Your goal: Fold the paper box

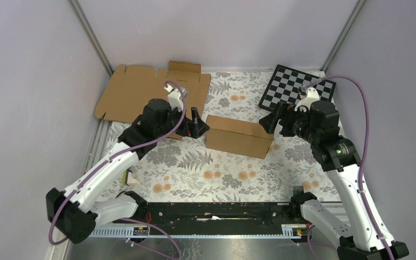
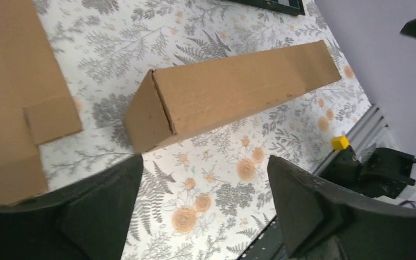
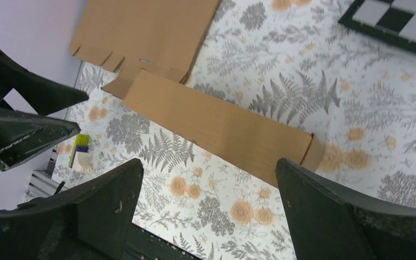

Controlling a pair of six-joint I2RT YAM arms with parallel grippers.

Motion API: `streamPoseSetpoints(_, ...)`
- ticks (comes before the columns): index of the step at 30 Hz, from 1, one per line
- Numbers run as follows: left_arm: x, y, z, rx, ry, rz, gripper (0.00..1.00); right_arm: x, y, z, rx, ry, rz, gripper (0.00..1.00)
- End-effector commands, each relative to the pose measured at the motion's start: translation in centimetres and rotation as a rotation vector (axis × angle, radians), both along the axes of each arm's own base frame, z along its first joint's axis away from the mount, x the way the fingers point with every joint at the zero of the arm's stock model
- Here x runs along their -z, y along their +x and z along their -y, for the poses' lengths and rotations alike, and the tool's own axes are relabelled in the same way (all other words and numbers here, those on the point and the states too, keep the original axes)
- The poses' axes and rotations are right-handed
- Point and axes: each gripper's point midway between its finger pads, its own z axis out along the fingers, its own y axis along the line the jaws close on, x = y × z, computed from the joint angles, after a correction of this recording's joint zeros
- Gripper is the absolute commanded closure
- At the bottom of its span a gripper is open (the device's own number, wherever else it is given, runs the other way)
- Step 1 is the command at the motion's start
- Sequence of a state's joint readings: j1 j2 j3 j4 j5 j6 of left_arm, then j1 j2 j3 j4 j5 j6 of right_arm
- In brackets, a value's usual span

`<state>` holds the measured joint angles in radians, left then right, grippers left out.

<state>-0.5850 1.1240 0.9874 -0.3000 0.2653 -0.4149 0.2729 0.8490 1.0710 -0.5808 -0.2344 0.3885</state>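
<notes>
**Box closed up, lying between two open grippers**

The box (image 1: 239, 136) lay on the bench (image 1: 195, 168) as a closed, long, low block, resting on one broad face with no flap standing loose that the views showed. Its long axis ran left to right, end to end from one gripper to the other, with the right end skewed a little toward the arm bases.

The left gripper (image 1: 199, 128) sat just off the box's left end with its jaws spread and nothing between them. From its wrist camera the box's end face lay straight ahead, beyond the fingertips and clear of them. The right gripper (image 1: 270, 122) sat just off the right end, jaws also wide and empty, and its wrist view showed the box running crosswise ahead of the fingers without contact. Neither arm was plainly the nearer; each faced its own end.

Judged from this, the folding looked done or nearly so. Any further move would turn on that end-on arrangement: a squeeze along the long axis would need both arms pushing inward together, while a press on the top would need a gripper to move over the box and come down.

Left of the box and farther back lay a flat sheet (image 1: 141, 92). Right of it and farther back lay a checkerboard (image 1: 295, 89).
</notes>
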Motion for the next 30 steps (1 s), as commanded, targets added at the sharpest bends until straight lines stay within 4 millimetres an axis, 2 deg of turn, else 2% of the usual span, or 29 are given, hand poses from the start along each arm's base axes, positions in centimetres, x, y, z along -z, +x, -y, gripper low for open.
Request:
streamPoseSetpoints(1, -3.8, -0.1, -2.7, -0.087, 0.026, 0.127, 0.02, -2.2, 1.8, -0.5, -0.073, -0.094, 0.08, 0.0)
streamPoseSetpoints(4, -4.0, 0.0, -5.1, -0.173, 0.091, 0.143, 0.01, -1.2, 2.4, -1.3, -0.143, -0.172, 0.074, 0.01)
streamPoseSetpoints(9, -3.9, 0.1, -8.9, -0.314, 0.179, 0.168, 0.01, -1.8, 3.4, -4.1, -0.268, -0.237, 0.164, 0.0)
streamPoseSetpoints(12, -2.6, -0.3, -10.1, -0.321, 0.237, 0.19, 0.01, -1.9, 3.3, -6.5, -0.41, -0.265, 0.177, 0.0)
streamPoseSetpoints(16, -0.6, -1.0, -11.3, -0.314, 0.311, 0.198, 0.01, 0.2, 3.2, -9.0, -0.557, -0.343, 0.17, 0.0)
streamPoseSetpoints(22, 1.2, -1.6, -12.8, -0.336, 0.352, 0.235, 0.01, 4.0, 4.3, -11.1, -0.666, -0.444, 0.132, 0.0)
streamPoseSetpoints(27, 2.6, -1.7, -13.2, -0.349, 0.372, 0.232, 0.01, 6.8, 4.5, -11.8, -0.757, -0.529, 0.129, 0.0)
streamPoseSetpoints(30, 2.7, -1.6, -12.9, -0.335, 0.368, 0.229, 0.01, 7.9, 6.1, -11.0, -0.716, -0.632, 0.137, 0.0)
